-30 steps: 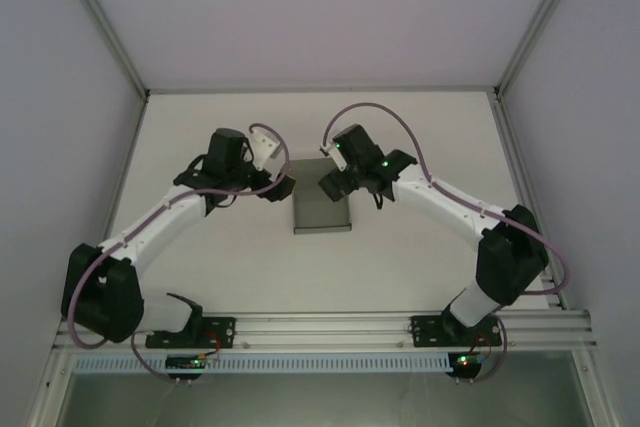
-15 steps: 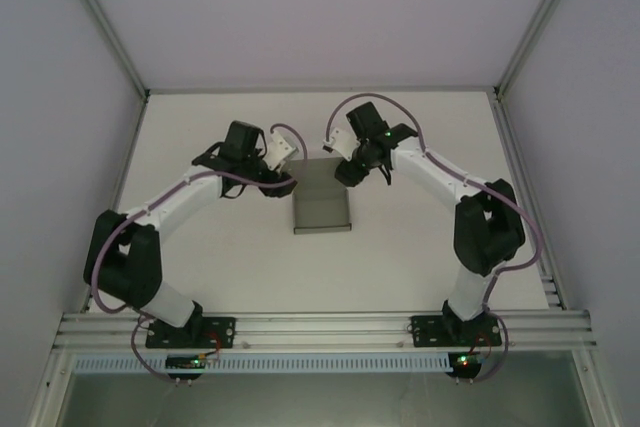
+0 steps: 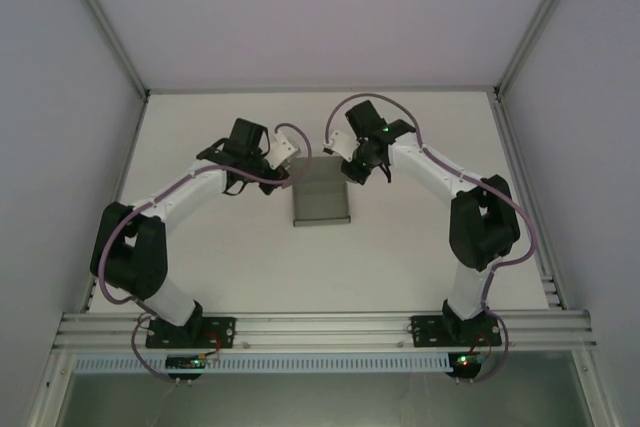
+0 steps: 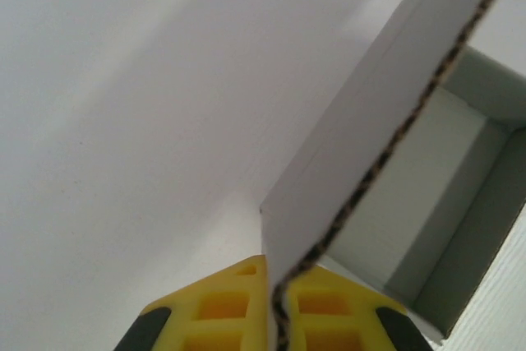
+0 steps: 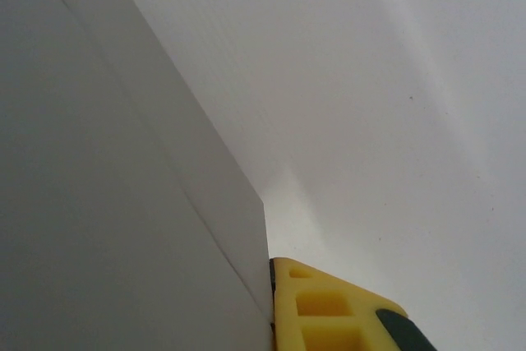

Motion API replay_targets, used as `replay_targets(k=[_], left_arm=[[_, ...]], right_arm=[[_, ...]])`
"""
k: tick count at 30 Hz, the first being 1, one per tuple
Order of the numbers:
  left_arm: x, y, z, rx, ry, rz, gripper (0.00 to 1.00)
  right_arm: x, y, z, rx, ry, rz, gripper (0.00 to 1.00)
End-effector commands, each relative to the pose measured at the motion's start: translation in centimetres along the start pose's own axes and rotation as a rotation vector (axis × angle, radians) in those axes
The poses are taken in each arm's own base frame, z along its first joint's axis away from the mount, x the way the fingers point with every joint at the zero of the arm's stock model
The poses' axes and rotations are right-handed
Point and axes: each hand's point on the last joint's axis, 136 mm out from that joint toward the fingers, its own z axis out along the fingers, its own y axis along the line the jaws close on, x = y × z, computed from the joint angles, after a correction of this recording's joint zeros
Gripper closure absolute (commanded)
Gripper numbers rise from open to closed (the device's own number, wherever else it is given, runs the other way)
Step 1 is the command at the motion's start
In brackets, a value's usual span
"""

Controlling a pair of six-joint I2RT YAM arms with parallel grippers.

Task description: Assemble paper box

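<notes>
Sitting mid-surface (image 3: 400, 247): paper box (image 3: 320, 202), grey card, top open. Wall edge pinched between left fingers (image 4: 218, 306). One of right fingers (image 5: 320, 310) against card panel; grip state cannot tell.

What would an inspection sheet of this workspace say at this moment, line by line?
Surface: white table, matte, no stains seen.
Job's things: grey paper box at the middle of the table, partly folded; the left wrist view shows one raised wall and an open inside.
Clutter: nothing seen.
Grippers: left gripper shut on the edge of a box wall. Right gripper at the far right corner of the box; one yellow finger lies against a card panel, the other is hidden.
Cables: purple cables loop along both arms.
Surroundings: metal frame posts, pale walls, a metal rail at the near edge.
</notes>
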Motion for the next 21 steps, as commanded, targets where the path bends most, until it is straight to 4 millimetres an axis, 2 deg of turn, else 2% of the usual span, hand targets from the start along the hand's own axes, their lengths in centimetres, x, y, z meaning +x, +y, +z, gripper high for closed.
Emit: replay_targets(k=[1,5,10,17,19,21], left_arm=[[-1.6,0.7,-0.5,-0.025,-0.022,-0.017,1.0],[-2.3,0.6,-0.8,-0.027,-0.06,-0.035,1.0],[-3.4,0.4,-1.3,-0.025,-0.109,-0.122,1.0],[-5.0,1.3,-1.0,-0.064,-0.155,-0.387,1.0],[-5.0,1.7,-0.6,-0.094,-0.159,-0.426,1.0],[-4.9,2.3,-0.2,-0.121,-0.163,-0.472,1.0]], right_arm=[[0.2,-0.7,-0.4,0.033,0.034,-0.006,0.93],[0.0,-1.1,-0.7,0.058,0.035,0.012,1.0],[-0.8,-1.8,-1.0,0.111,0.02,0.138,1.0],[-3.0,-3.0,-1.2,0.193,-0.106,0.619,1.0],[-4.8,-3.0,-1.2,0.151,-0.186,0.732,1.0],[-6.0,-4.0,-1.4,0.171,-0.25,0.833,1.0]])
